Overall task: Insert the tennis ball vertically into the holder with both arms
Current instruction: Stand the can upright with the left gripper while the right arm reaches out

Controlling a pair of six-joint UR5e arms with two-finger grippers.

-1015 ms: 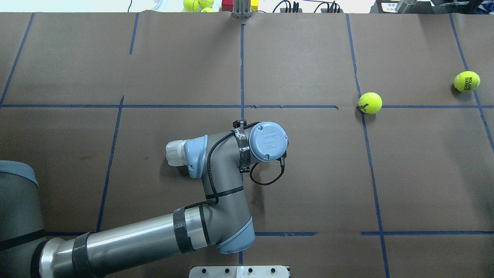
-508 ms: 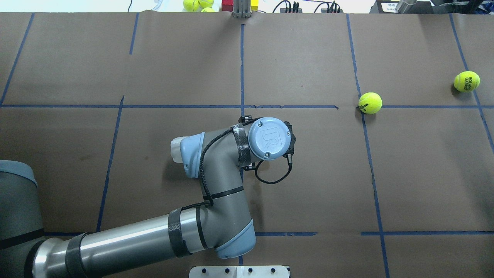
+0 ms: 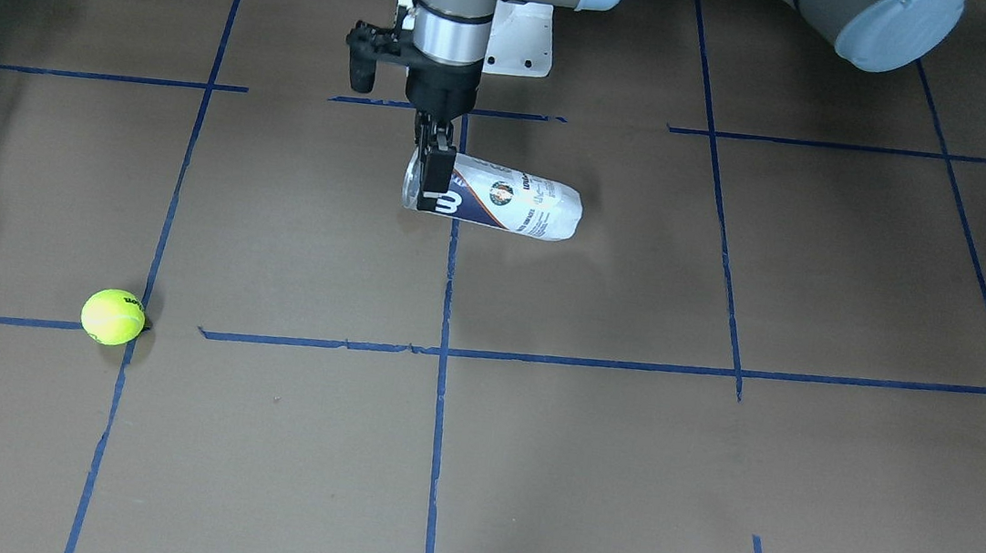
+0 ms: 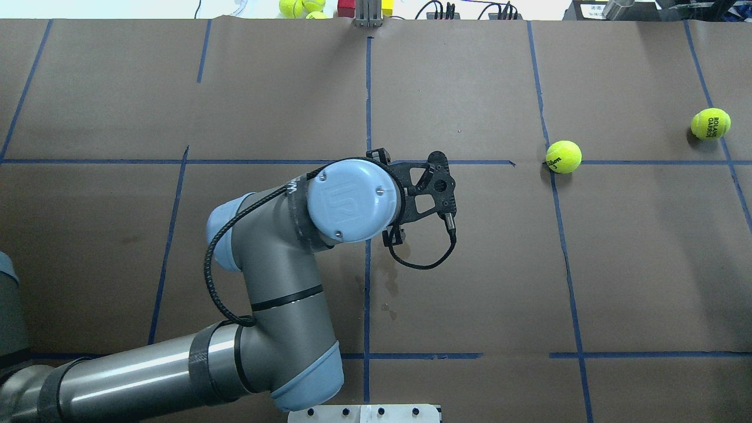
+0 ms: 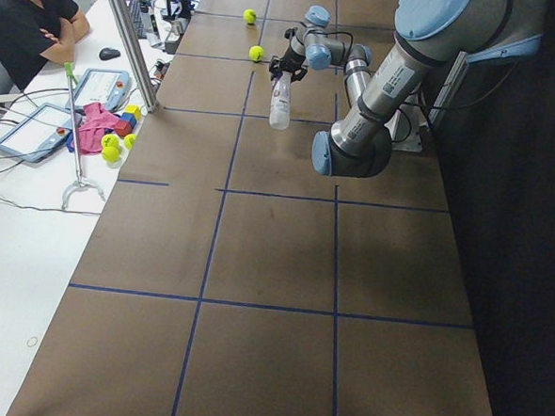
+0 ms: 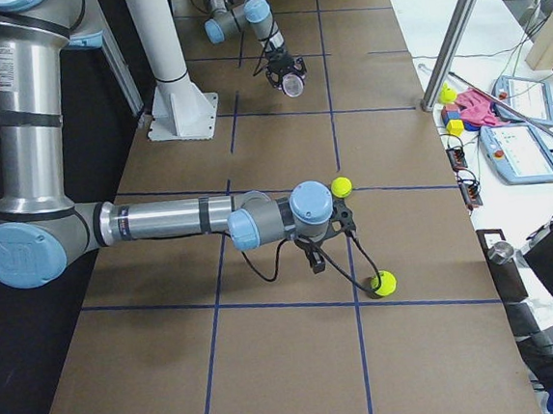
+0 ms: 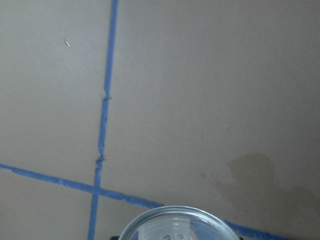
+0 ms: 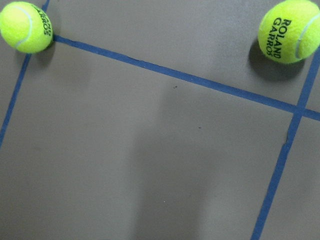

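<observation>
The holder point(image 3: 510, 205), a clear can with a navy-and-white label, is held about level well above the table. My left gripper point(image 3: 430, 180) points down and is shut on it near its open end. The holder also shows in the exterior left view point(image 5: 280, 109), and its rim shows in the left wrist view point(image 7: 175, 221). In the overhead view my left wrist hides it. One tennis ball point(image 4: 564, 156) lies on a blue tape line and a second point(image 4: 711, 123) lies farther right. Both balls show in the right wrist view point(image 8: 25, 27) point(image 8: 289, 31). My right gripper point(image 6: 314, 260) hangs above them; I cannot tell whether it is open.
More tennis balls point(image 4: 299, 7) and red and yellow blocks lie past the table's far edge. The white base plate point(image 4: 364, 413) is at the near edge. A metal post point(image 6: 455, 36) stands by the operators' side, where a person point(image 5: 30, 23) sits.
My left wrist has swung toward the far side and risen closer to the overhead camera. The can's end that showed beside the wrist is now hidden under it. The balls have not moved.
</observation>
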